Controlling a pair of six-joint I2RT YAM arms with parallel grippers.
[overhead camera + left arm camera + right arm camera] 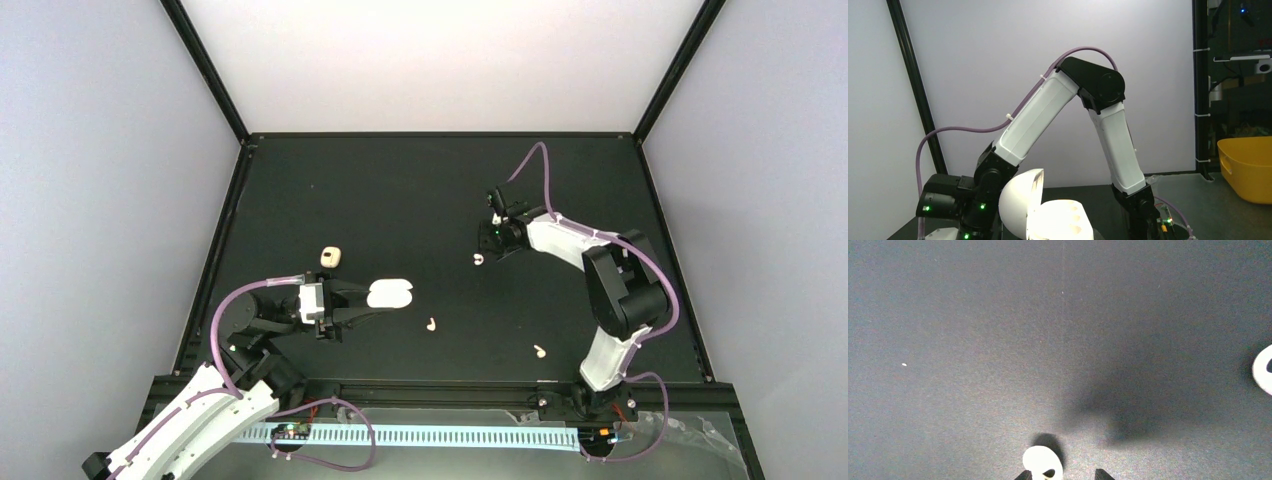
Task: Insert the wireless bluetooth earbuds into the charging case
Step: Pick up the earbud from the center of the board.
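Hanging low over the black counter (420, 200), the right pincer (1062, 476) is seen released, with its two tips apart. One earbud (1042, 463) lies on the counter just at these tips, nearer to one tip than to the other, and it is not yet grasped. The charging case (389, 293) is held at one end by the left pincer (360, 296), which appears clenched on it. In the left wrist view its lid (1020, 205) is shown open. A second earbud (431, 324) is found near the case, toward the arm bases. A third small white piece (540, 351) lies further right, and a peach-tan lump (332, 257) lies beyond the case.

Because the earbud is off centre between the tips, it could be pushed aside or flicked away when they are closed. Being small and rounded, it could also be turned in the grip, so that its stem would not be lined up with the case. If the case is pressed too hard, it could be tilted in the left pincer.
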